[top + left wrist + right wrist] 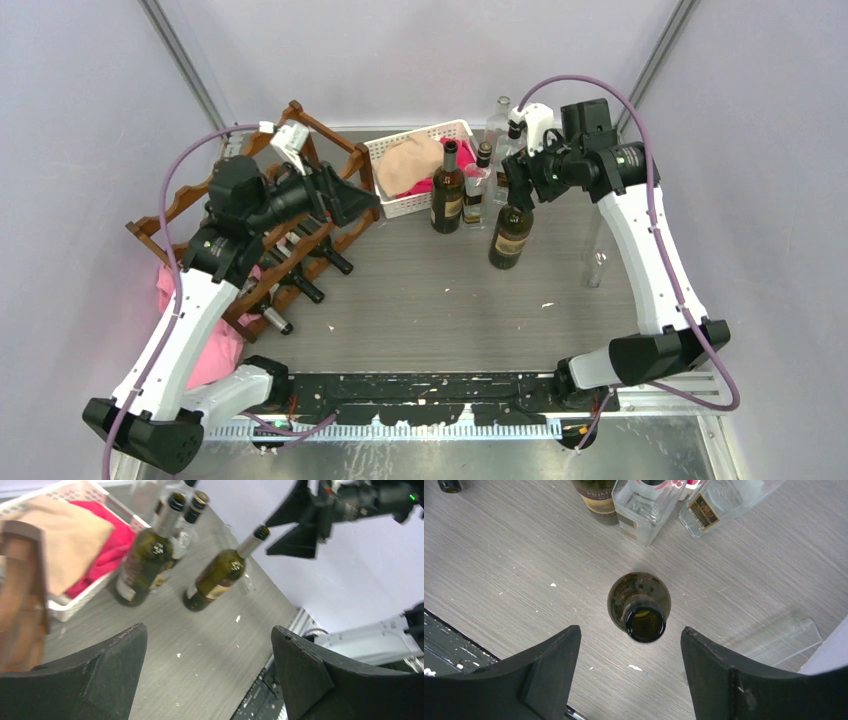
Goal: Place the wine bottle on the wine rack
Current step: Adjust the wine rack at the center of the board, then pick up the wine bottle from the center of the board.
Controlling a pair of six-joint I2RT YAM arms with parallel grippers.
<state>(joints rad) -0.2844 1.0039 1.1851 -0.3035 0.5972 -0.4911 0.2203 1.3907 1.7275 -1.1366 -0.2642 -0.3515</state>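
Note:
A dark green wine bottle stands open-mouthed on the table right of centre. My right gripper is open directly above its neck, not touching. In the right wrist view the bottle's mouth sits just ahead of the gap between the fingers. The reddish-brown wine rack stands at the left with several dark bottles lying in it. My left gripper is open and empty by the rack's right end. The left wrist view shows the rack's end and the standing bottle.
A white basket with tan and pink cloth stands at the back. A dark bottle, a smaller bottle and a clear bottle stand beside it. A clear glass bottle lies on its side at the right. Pink cloth lies left of the rack.

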